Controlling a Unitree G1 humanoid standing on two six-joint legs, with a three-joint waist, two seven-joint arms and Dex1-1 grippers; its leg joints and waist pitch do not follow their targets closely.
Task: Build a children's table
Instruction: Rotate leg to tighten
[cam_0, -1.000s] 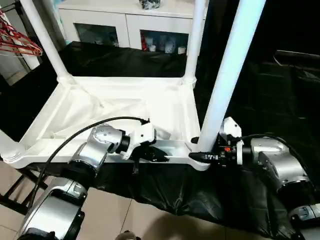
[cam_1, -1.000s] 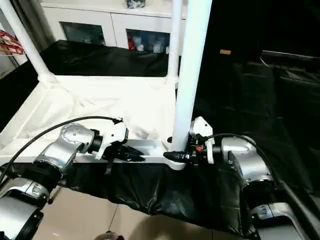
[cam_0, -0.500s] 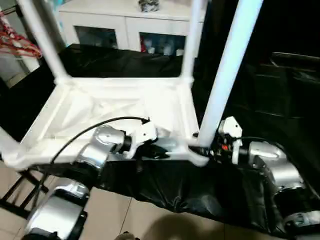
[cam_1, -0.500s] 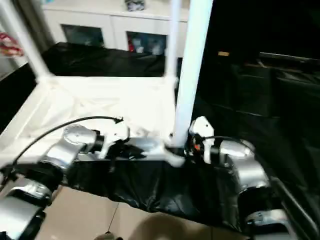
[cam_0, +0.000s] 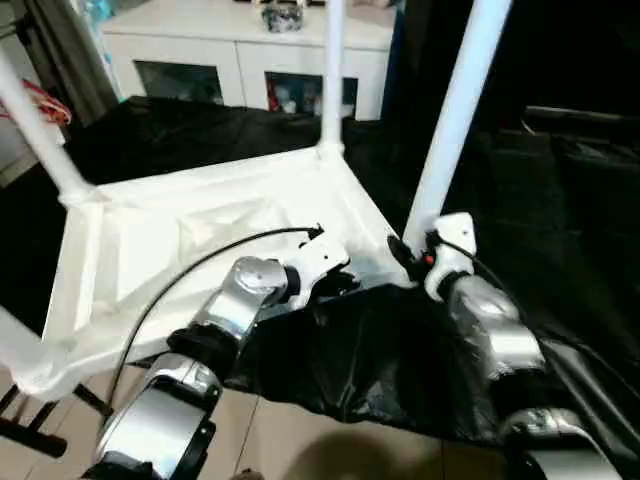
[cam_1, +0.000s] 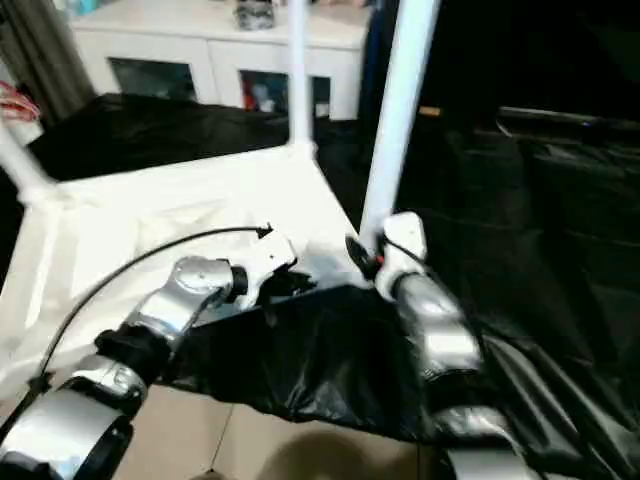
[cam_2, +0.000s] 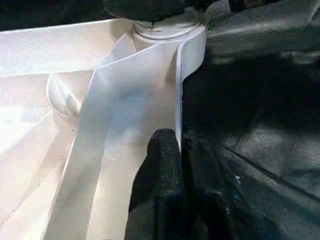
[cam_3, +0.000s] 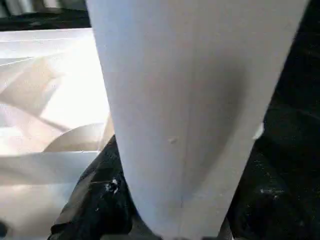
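The children's table (cam_0: 200, 240) lies upside down across the centre and left of the head views, on a tabletop (cam_0: 560, 200) draped in black sheeting, its ribbed underside up and its legs rising out of the frame. The left tool (cam_0: 335, 285), at centre, is pinched almost fully closed on the table's near rim (cam_2: 178, 100) — in the left wrist view one black finger (cam_2: 162, 165) lies inside the thin white edge and the other outside it, just below a corner socket. The right tool (cam_0: 405, 258), right of centre, stands about half open around the base of the near right leg (cam_0: 455, 110); in the right wrist view that leg sits between its dark fingers (cam_3: 95, 200). A white cabinet (cam_0: 240, 50) with glass doors stands at the upper left.
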